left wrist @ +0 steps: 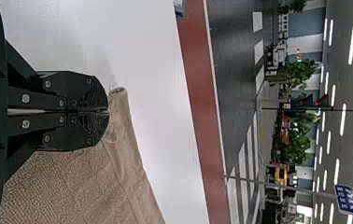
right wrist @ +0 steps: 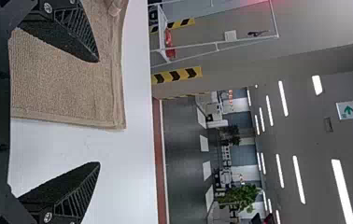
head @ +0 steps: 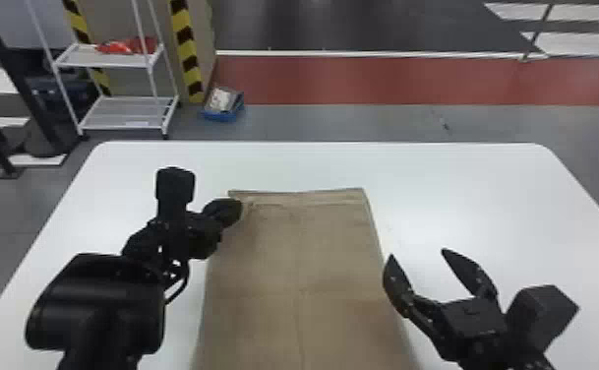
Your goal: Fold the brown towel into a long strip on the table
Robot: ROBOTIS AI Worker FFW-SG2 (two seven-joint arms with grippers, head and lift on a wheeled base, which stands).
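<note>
My left end effector (head: pixel 236 209) is clenched at the towel's upper-left corner, left of centre in the frame; from the cloth bunched at its tips, I judge it has that corner pinched, to anchor or lift it for a fold. My right end effector (head: pixel 417 254), lower right, is spread wide and holds nothing. One finger (right wrist: pixel 79 35) overlaps the towel in the right wrist view while the other is over bare white, which would suit taking the right edge between them.

The brown towel (head: pixel 303 256) lies mostly flat, running from mid-frame off the bottom edge, faint creases crossing it. I'd want both edges held evenly, or the strip may skew. Under it is the white table (head: pixel 465 192); beyond, upper left, a wire rack (head: pixel 116 59).
</note>
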